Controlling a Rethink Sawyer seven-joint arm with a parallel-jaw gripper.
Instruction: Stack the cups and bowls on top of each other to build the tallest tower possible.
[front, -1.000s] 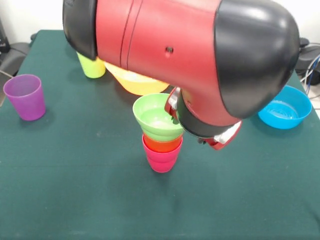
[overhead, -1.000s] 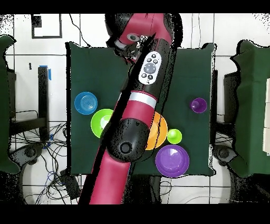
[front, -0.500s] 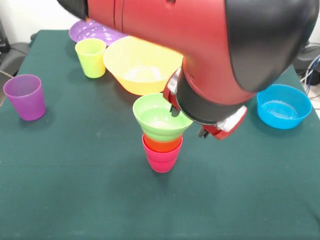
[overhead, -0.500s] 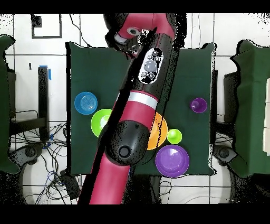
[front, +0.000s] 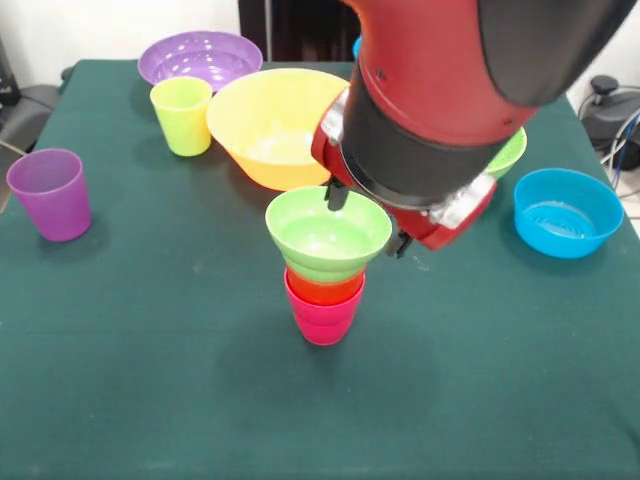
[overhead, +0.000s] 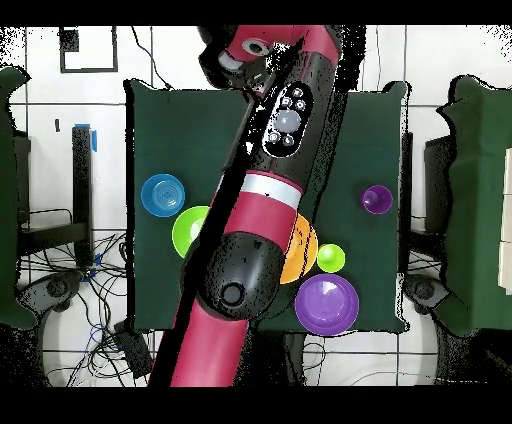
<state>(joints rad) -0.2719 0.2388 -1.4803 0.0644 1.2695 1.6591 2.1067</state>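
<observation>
The tower stands mid-table in the front view: a red-pink cup (front: 323, 318) lowest, an orange cup (front: 325, 291) nested in it, and a small lime green bowl (front: 328, 235) on top. My gripper (front: 368, 220) hangs under the red and black wrist, just above the bowl's far right rim. Its two dark fingertips (front: 335, 197) stand apart with nothing between them. A purple cup (front: 50, 193) and a lime green cup (front: 181, 115) stand at the left. In the overhead view the arm (overhead: 270, 190) hides the tower.
A large orange-yellow bowl (front: 275, 125) and a purple bowl (front: 200, 58) sit behind the tower. A blue bowl (front: 567, 212) is at the right, with a medium lime green bowl (front: 510, 152) partly behind the arm. The overhead view shows the blue bowl (overhead: 162, 195) and the purple bowl (overhead: 326, 304).
The arm has risen, uncovering the orange-yellow and purple bowls. The gripper has lifted a little off the green bowl. The tower has not moved.
</observation>
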